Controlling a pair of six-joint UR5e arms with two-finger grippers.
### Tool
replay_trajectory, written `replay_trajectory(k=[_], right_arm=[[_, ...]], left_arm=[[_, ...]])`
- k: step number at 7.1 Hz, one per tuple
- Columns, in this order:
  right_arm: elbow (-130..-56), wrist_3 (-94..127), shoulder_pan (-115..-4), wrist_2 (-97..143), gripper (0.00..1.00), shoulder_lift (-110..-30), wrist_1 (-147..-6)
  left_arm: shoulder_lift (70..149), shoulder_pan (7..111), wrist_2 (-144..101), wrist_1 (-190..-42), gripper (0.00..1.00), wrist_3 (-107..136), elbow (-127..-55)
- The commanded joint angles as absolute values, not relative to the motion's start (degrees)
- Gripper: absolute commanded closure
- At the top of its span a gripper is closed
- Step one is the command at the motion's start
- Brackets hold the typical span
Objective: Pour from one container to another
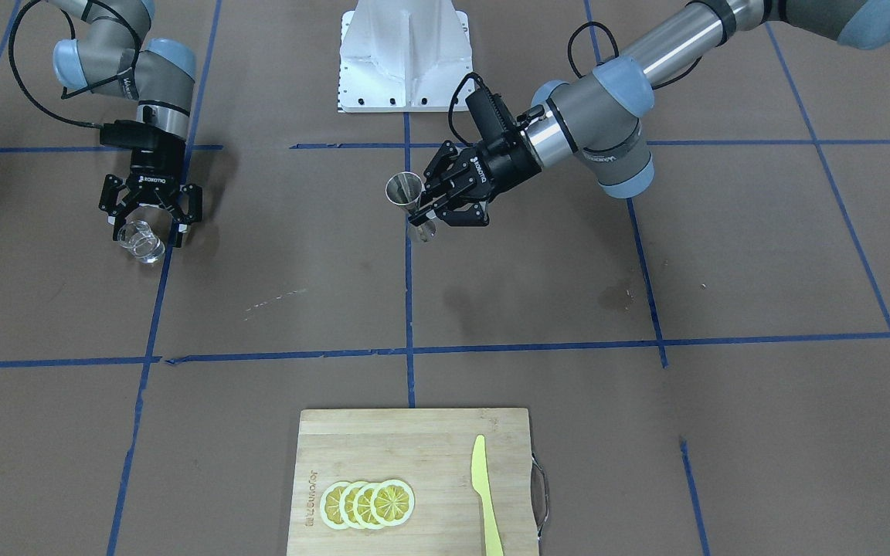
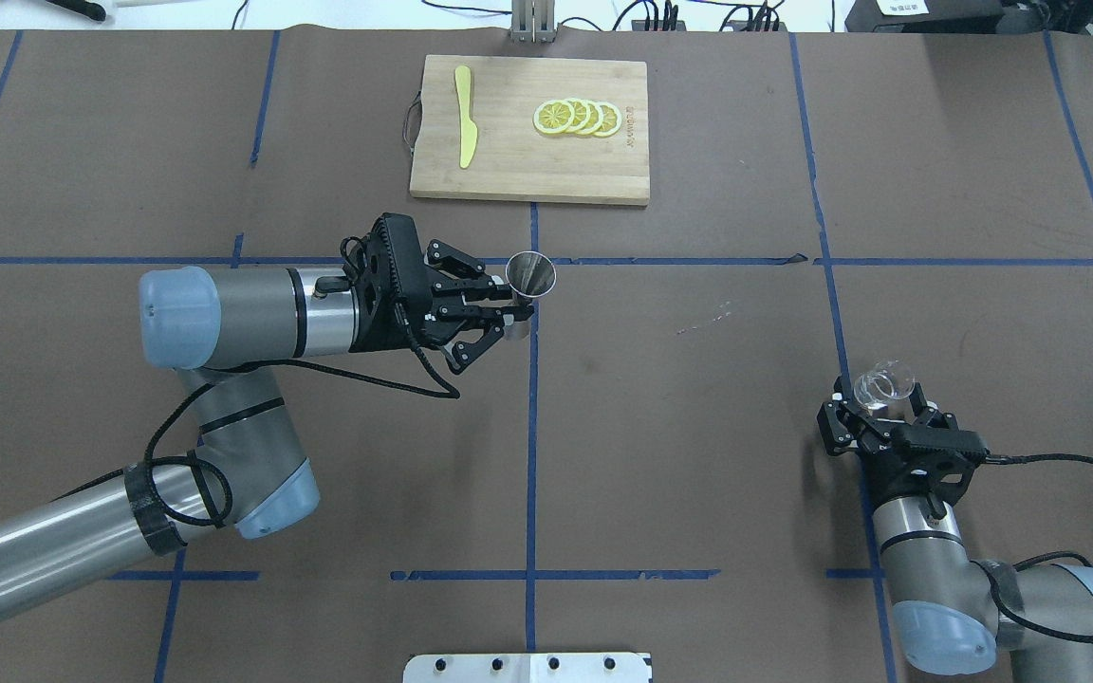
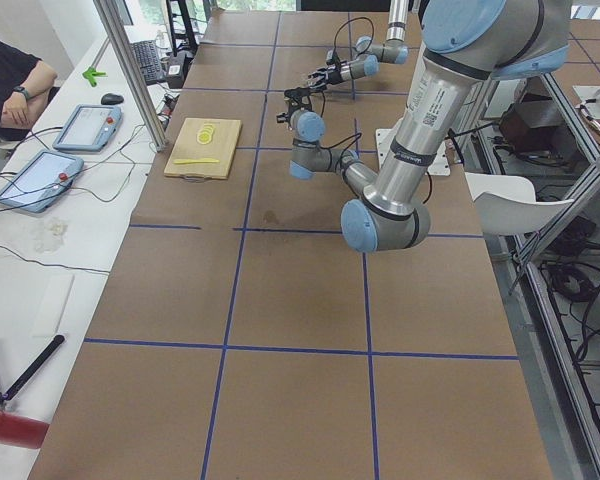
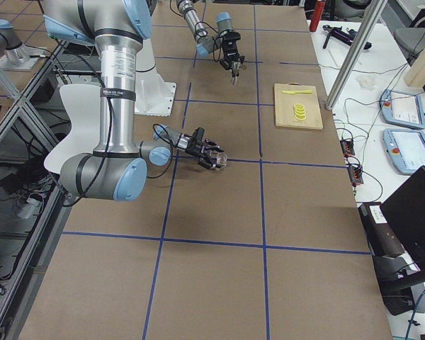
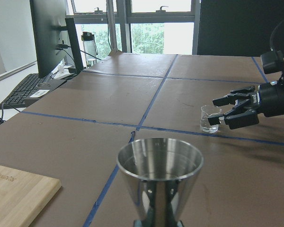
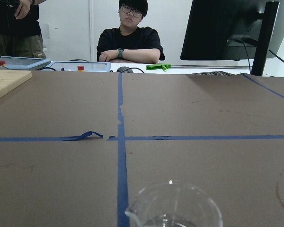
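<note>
Right gripper (image 2: 883, 406): jaws spread, flanking glass cup (image 2: 883, 384), which stands on table (image 2: 698, 455), apparently untouched.
Left gripper (image 2: 513, 314): jaws pinching upright steel jigger (image 2: 530, 273) at its waist, mid-table.
Farthest: cutting board (image 2: 527, 175), lemon slices (image 2: 577, 117), yellow knife (image 2: 464, 128).

Opposed views above shared table (image 1: 723, 255)

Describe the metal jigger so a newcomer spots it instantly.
From the cutting board across from the robot, come nearer to the blue tape cross. The left gripper holds the jigger there: shiny steel, hourglass-shaped, unlike the glass cup at the right gripper.
</note>
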State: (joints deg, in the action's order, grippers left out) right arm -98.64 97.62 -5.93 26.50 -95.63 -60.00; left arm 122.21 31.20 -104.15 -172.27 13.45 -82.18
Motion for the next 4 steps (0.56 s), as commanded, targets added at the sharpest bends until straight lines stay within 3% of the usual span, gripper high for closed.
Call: replay_trajectory(k=[1, 3, 4], right_arm=[[-98.35, 97.56, -6.06, 26.28, 0.3, -95.89, -60.03], [-97.82, 97.38, -6.06, 26.19, 0.57, -96.06, -60.03], [-97.21, 97.12, -6.06, 26.1, 0.87, -96.06, -60.03]], left_arm=[[122.17, 31.2, -104.15, -172.27, 1.0, 13.45, -82.18], [122.17, 31.2, -104.06, -172.27, 1.0, 13.45, -82.18], [122.17, 31.2, -104.06, -172.35, 1.0, 13.45, -82.18]])
